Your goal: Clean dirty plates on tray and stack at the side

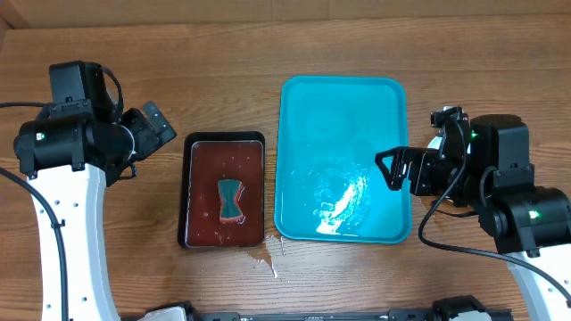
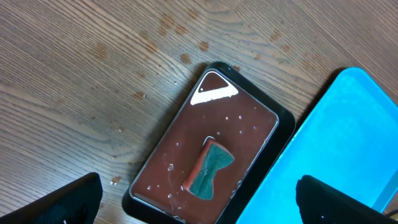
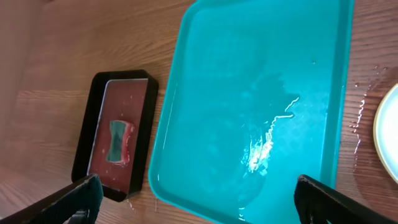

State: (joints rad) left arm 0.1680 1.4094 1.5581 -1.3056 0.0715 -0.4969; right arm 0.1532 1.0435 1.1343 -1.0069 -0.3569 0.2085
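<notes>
Wrapping up, I'd judge: large turquoise plastic tray (image 1: 339,107) bare, pale round plastic plate (image 3: 387,137) partly showing just right of it on wood tabletop (image 1: 268,36), left gripper (image 1: 158,125) and right gripper (image 1: 387,169) wide open, empty; next, verify stack.

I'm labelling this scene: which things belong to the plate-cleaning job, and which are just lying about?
Job: turquoise tray; plate beside it, only its edge showing; sponge, probably the cleaner.
Lying about: black tray holding the sponge; drops on the table.

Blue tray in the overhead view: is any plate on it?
No, the blue tray holds no plate; its floor shows only a wet shine.
</notes>
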